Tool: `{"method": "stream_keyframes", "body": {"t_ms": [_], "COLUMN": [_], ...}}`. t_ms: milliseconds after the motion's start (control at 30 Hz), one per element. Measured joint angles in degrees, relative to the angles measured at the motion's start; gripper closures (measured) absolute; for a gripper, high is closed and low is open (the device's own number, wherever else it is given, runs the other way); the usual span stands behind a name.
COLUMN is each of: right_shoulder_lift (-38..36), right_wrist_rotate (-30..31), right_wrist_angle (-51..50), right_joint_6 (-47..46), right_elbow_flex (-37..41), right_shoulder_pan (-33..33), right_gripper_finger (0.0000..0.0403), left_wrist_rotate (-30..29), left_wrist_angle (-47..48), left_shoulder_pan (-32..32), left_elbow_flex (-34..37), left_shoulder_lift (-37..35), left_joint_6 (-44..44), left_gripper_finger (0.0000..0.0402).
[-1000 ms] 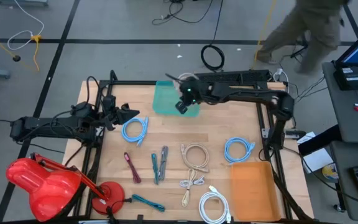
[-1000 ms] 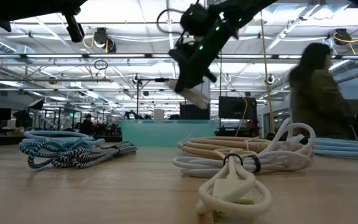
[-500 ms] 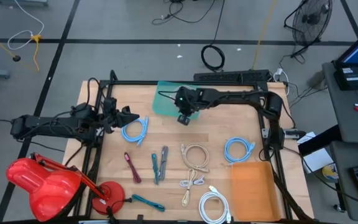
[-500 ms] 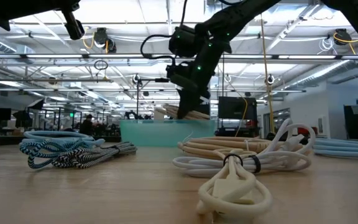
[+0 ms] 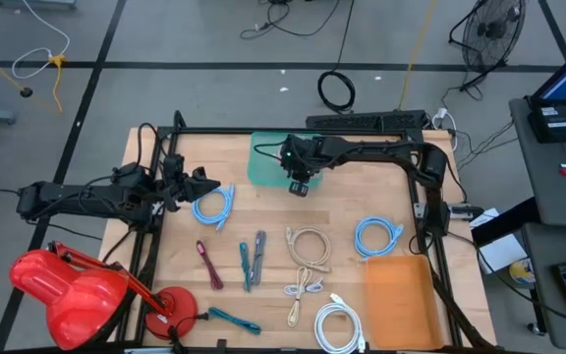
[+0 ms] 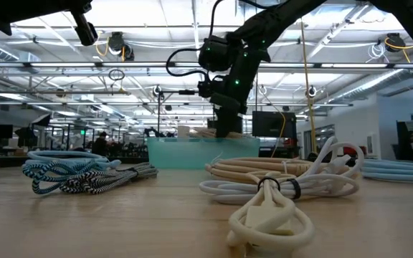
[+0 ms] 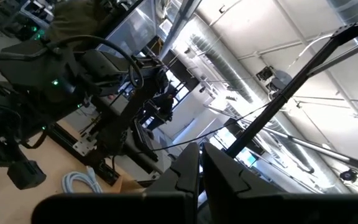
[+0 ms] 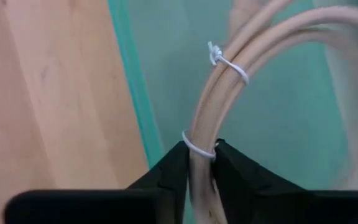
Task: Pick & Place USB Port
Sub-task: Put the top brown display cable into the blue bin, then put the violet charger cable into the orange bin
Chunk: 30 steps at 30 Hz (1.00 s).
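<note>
A coiled beige cable (image 8: 229, 81), bound with white ties, is between the fingers of my right gripper (image 8: 201, 168) over the teal tray (image 5: 263, 162) at the table's far middle. In the low view that gripper (image 6: 228, 129) points down into the tray (image 6: 185, 153), and beige strands (image 6: 201, 132) show just above its rim. My left gripper (image 7: 201, 165) is shut on nothing and raised over the table's left edge, beside a blue cable (image 5: 214, 206). My right gripper pinches the beige cable's bundled strands (image 8: 197, 134) between its two fingers, right at a white tie. The fingers slant down from above and lie across the strands. The coil reaches away from them over the tray's floor (image 8: 278, 137); whether it rests there I cannot tell.
Lying on the table are a second beige cable (image 5: 308, 246), a blue cable (image 5: 374, 236), white cables (image 5: 337, 324) and several short coloured cables (image 5: 252, 261). An orange tray (image 5: 401, 300) sits at the near right. A red lamp (image 5: 67, 290) stands at the near left corner.
My right gripper has gone down toward the teal tray with the beige cable and rolled its wrist. The cable, which hung clear above the tray's rim, is now down at the rim. A person beyond the table's far right has walked out of view.
</note>
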<state>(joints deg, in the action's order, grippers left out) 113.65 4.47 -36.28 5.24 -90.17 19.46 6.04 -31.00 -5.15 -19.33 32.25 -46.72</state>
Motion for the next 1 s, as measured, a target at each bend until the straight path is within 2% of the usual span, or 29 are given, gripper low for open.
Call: {"method": "stream_keyframes", "body": {"t_ms": [167, 267, 400, 567, 733, 833, 1000], "right_shoulder_lift": [0.0, 0.0, -0.1, -1.5, -5.7, -9.5, -15.0], "right_wrist_rotate": [4.5, 4.6, 4.5, 4.3, -1.1, -6.5, -13.9], "right_wrist_angle": [0.0, 0.0, -0.1, -2.3, -4.5, -5.0, -6.0], "right_joint_6": [0.2, 1.3, 1.6, 0.9, -4.1, -8.5, -14.7], "right_elbow_flex": [0.0, 0.0, 0.0, 0.0, 0.0, 0.0, 0.0], "right_shoulder_pan": [0.0, 0.0, 0.0, -0.7, -2.3, -3.8, -8.7], "right_gripper_finger": [0.0267, 0.0244, 0.0228, 0.023, 0.024, 0.0242, 0.0243], "left_wrist_rotate": [0.0, 0.0, 0.0, 0.0, 0.0, 0.9, 1.7], "left_wrist_angle": [0.0, 0.0, 0.0, 1.2, 2.4, 2.7, 4.5], "left_shoulder_pan": [0.0, 0.0, 0.0, 0.0, -1.7, -3.3, -5.3], "left_elbow_flex": [0.0, 0.0, 0.0, 0.0, 0.0, 0.0, 0.0], "left_shoulder_lift": [0.0, 0.0, 0.0, 0.0, 0.0, 0.0, 0.0], "left_joint_6": [0.0, -0.1, -0.2, 0.1, -0.9, -0.7, -1.0], "left_gripper_finger": [0.038, 0.038, 0.038, 0.038, 0.038, 0.038, 0.0381]}}
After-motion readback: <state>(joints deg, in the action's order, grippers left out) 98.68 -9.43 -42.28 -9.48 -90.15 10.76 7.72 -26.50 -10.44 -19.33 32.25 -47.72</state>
